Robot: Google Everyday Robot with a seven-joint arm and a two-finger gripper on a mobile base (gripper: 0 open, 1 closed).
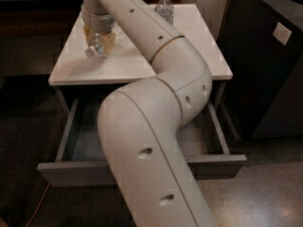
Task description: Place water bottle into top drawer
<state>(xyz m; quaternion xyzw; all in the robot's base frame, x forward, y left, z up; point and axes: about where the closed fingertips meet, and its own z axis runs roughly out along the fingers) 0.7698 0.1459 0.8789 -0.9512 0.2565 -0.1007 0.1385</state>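
I have the gripper (99,42) over the left rear part of the white table (199,51), and its yellowish fingers (110,40) are clamped on the bottle (94,48), one on each side. The bottle lies tilted in the grasp, its white cap (89,53) pointing down and to the left. It is still resting on the tabletop. A second bottle (164,6) stands upright near the table's back edge, well apart from the gripper. The top drawer (71,171) under the table is pulled open, and the arm (156,141) crosses over its middle, hiding much of the inside. A dark cabinet (270,65) stands just right of the table.
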